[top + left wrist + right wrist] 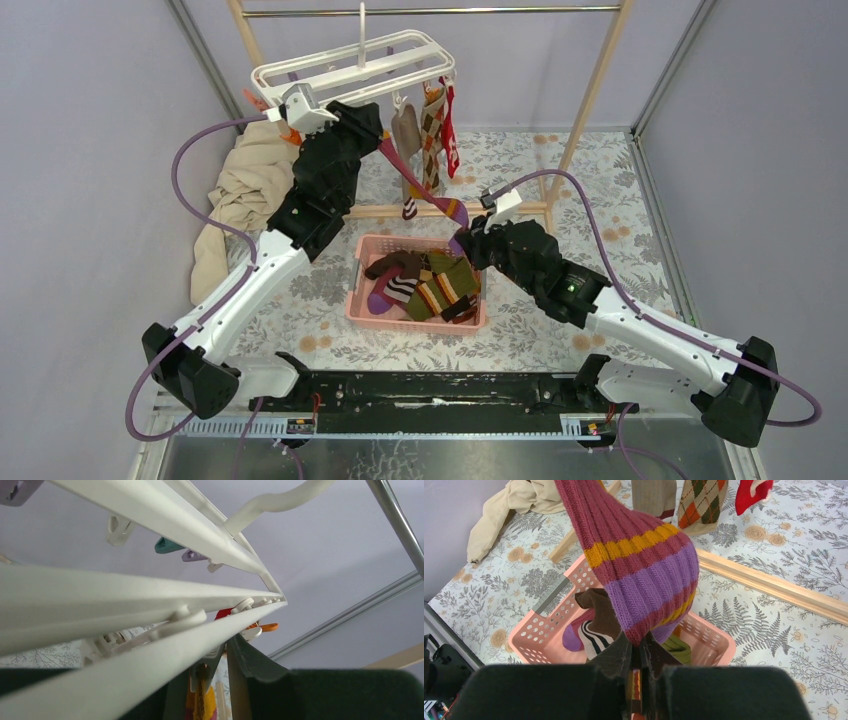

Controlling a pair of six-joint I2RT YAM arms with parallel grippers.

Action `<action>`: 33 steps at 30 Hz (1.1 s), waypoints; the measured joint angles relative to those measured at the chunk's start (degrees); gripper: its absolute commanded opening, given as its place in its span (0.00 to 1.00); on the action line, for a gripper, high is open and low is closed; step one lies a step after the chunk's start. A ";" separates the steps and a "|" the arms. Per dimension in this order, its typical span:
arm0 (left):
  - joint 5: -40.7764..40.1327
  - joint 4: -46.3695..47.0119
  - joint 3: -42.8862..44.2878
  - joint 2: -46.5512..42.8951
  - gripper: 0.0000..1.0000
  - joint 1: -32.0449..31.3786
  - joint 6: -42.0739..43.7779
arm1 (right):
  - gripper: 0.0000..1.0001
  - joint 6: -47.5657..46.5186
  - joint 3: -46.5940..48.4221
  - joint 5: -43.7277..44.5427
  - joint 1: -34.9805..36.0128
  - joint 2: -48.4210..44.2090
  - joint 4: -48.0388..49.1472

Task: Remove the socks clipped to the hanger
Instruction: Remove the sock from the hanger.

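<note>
Your right hand (640, 656) is clamped on the toe of the striped sock (644, 575), stretched taut from the hanger (345, 60). Your left hand (210, 687) sits at its clip (206, 664), grip unclear. Pull before the clip opens and the hanger could tip.

The floral table (610, 215) bears a pink basket (356, 288), a beige cloth (245, 180), perhaps clothing, and a wooden rack (588, 100).

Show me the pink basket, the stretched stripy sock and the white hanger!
pink basket (356, 275), top view, left rim.
stretched stripy sock (649, 592), right wrist view, purple band.
white hanger (150, 512), left wrist view, upper bar.
</note>
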 measured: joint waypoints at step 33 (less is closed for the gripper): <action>2.47 2.47 -0.46 -0.61 0.24 1.40 0.37 | 0.00 -0.07 -5.25 -3.48 0.02 -5.33 -1.42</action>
